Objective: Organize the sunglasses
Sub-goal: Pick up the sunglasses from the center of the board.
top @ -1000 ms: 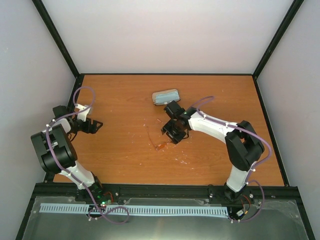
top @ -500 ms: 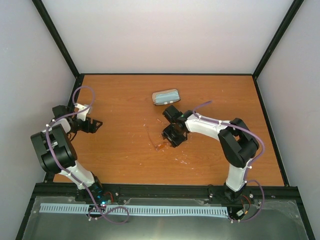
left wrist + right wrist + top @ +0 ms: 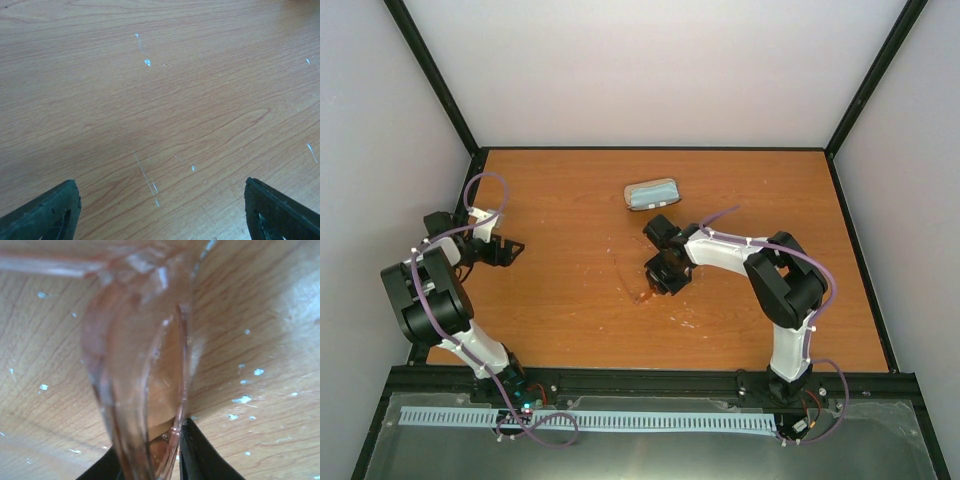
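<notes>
Compared with a second ago: bent more at the elbow and pulled in closer on the right arm (image 3: pixel 775 280). Moved straight down with the right gripper (image 3: pixel 658 274), down low over the sunglasses (image 3: pixel 642 293). Squeezed much tighter now, pinching the thin orange frame between both black fingers (image 3: pixel 200 460). Down on the table (image 3: pixel 560 310), near the middle, a short way in front of the grey case (image 3: pixel 652 193). On the other side, same as before: left gripper (image 3: pixel 512 249) low by the left edge, spread wide, holding nothing.
</notes>
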